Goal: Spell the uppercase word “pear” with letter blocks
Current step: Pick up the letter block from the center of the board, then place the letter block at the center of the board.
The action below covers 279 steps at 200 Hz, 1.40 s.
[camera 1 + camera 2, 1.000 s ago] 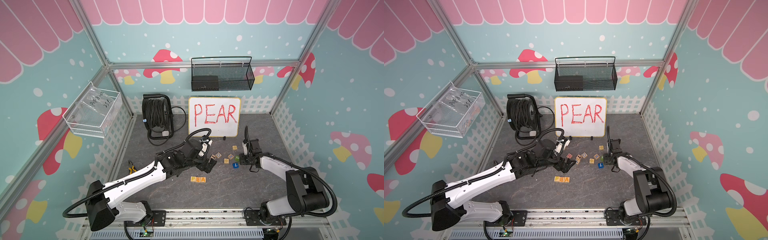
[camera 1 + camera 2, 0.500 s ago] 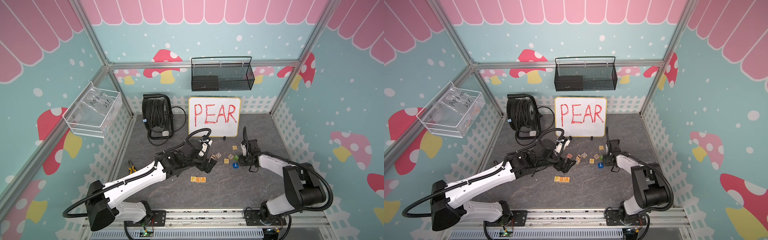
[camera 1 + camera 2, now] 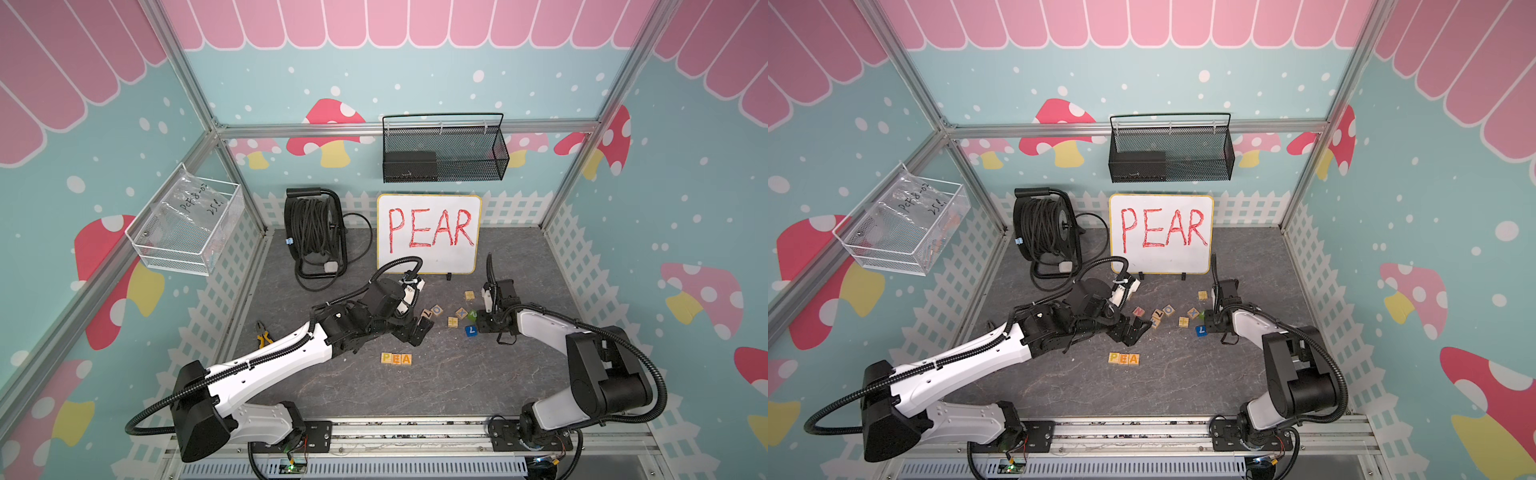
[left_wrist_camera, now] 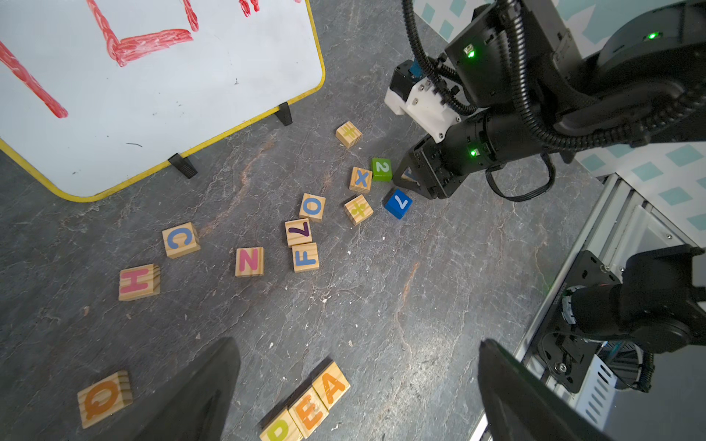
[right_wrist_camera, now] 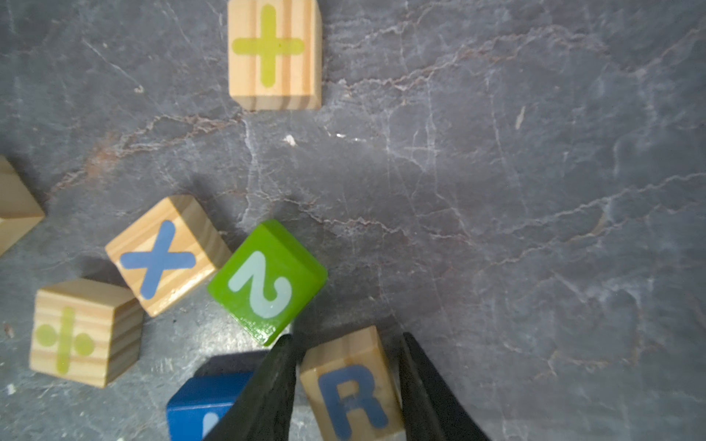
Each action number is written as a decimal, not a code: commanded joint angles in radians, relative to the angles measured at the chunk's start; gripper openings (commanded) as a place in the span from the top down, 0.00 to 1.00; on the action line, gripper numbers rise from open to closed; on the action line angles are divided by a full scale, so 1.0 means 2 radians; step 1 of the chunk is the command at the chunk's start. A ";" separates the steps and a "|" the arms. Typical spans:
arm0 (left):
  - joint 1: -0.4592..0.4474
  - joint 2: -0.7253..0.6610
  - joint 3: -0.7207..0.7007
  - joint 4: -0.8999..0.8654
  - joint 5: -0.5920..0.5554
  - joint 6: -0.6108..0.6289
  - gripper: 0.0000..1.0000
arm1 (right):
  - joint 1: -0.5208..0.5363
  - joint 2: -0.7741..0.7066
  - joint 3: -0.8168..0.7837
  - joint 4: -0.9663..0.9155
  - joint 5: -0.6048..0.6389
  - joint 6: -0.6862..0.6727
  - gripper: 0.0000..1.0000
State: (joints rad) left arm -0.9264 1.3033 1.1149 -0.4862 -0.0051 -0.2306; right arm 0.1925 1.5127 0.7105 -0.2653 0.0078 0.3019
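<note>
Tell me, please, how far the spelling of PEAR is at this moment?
Done: the P block, E block and A block lie side by side in a row, reading PEA. In hand: the R block sits between the fingers of the right claw; a firm grip I cannot confirm. Left: carry the R block to the free end beside the A block.

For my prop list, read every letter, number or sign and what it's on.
"PEAR": whiteboard
"PEA": block row
"R": R block
"2": green cube
"7": blue cube
"X": X block
"O": O block
"F": F block
"N": N block
"C": C block
"H": H block
"Q": Q block
"+": plus block
"÷": divide block
"7" or "L", unsure: purple-marked block
Handwriting on bag: too blurred to read.
</note>
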 commanded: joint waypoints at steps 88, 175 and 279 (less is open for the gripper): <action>-0.004 -0.007 0.005 -0.011 0.003 0.006 0.00 | 0.015 -0.017 0.008 -0.053 0.041 0.049 0.74; -0.004 -0.003 0.007 -0.015 -0.007 -0.003 0.00 | 0.119 -0.123 0.037 -0.070 0.035 0.162 0.77; -0.008 -0.088 -0.080 -0.020 -0.026 -0.104 0.01 | 0.322 -0.038 0.036 -0.010 0.063 0.298 0.77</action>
State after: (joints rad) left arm -0.9390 1.1927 1.0145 -0.5053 -0.0280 -0.3561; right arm 0.7925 1.3670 0.7448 -0.2893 0.0971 0.8284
